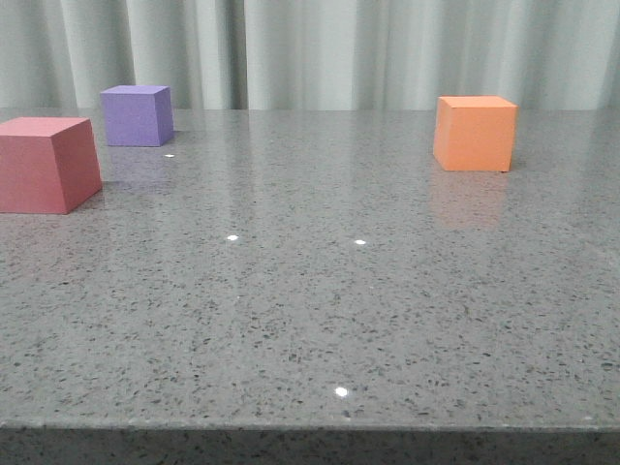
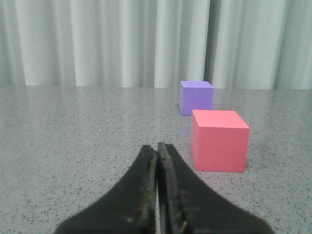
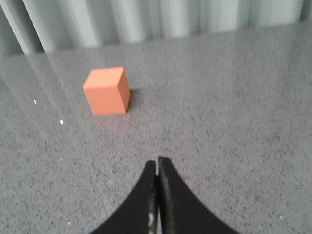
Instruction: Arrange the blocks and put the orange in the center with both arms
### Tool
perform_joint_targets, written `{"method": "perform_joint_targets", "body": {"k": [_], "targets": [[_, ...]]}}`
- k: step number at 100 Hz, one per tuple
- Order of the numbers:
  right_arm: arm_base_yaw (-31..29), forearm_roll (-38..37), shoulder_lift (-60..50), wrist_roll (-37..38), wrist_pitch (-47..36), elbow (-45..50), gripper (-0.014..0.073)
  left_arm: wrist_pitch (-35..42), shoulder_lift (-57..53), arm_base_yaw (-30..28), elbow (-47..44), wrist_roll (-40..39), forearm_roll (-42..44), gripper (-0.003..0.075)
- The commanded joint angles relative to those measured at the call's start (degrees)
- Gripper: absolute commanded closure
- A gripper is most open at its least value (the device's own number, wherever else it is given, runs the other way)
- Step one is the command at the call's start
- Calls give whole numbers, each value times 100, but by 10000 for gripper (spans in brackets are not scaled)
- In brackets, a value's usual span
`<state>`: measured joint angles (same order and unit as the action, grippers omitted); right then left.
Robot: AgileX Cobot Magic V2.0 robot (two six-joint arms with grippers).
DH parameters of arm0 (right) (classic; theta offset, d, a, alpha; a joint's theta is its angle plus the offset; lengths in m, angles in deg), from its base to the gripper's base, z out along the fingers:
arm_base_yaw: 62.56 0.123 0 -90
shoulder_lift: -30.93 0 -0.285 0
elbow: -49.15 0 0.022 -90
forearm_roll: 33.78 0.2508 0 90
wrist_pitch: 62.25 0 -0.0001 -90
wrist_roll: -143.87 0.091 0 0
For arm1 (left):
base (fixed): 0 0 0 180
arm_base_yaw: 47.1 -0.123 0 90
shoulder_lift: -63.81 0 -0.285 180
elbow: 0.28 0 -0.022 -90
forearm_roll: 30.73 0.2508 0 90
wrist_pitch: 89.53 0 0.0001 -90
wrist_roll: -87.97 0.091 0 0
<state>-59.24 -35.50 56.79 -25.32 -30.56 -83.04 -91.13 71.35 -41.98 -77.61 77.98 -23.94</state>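
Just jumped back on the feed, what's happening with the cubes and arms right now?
Nothing is being held. The left gripper and right gripper are both shut and empty, short of the blocks. On the grey table, the red/pink cube and purple cube sit apart on the left, and the orange cube stands alone on the right. The middle is unfilled.

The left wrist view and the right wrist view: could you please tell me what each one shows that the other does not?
Only the left wrist view shows the red/pink cube and, behind it, the purple cube, plus the left gripper, its fingers closed together with nothing between them. Only the right wrist view shows the orange cube, standing alone, and the right gripper, likewise closed and empty. Both share the grey speckled table and the pale curtain behind it.
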Motion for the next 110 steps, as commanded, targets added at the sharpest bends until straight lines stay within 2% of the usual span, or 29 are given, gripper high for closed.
{"method": "perform_joint_targets", "body": {"k": [1,20,49,56,61,68,75,82,85,92,110], "targets": [[-21,-11,695,-49,199,-706,660,492,-179,-18,-248,-51,-6,739],[-21,-5,1662,-49,450,-1399,660,492,-179,-18,-248,-51,-6,739],[-21,-5,2291,-49,719,-1443,642,492,-179,-18,-248,-51,-6,739],[-21,-5,2362,-49,851,-1443,572,492,-179,-18,-248,-51,-6,739],[-21,-5,2396,-49,955,-1443,491,492,-179,-18,-248,-51,-6,739],[-21,-5,2396,-49,1087,-1443,329,492,-179,-18,-248,-51,-6,739],[-21,-5,2396,-49,1121,-1443,122,492,-179,-18,-248,-51,-6,739],[-21,-5,2390,-49,1097,-1443,-40,492,-179,-18,-248,-51,-6,739],[-21,1,2390,-49,1097,-1443,-80,492,-179,-18,-248,-51,-6,739],[-21,1,2390,-49,1077,-1443,-51,492,-179,-18,-248,-51,-6,739],[-21,211,2842,-49,1061,-1777,-53,492,-179,-18,-248,-51,-6,739]]}}
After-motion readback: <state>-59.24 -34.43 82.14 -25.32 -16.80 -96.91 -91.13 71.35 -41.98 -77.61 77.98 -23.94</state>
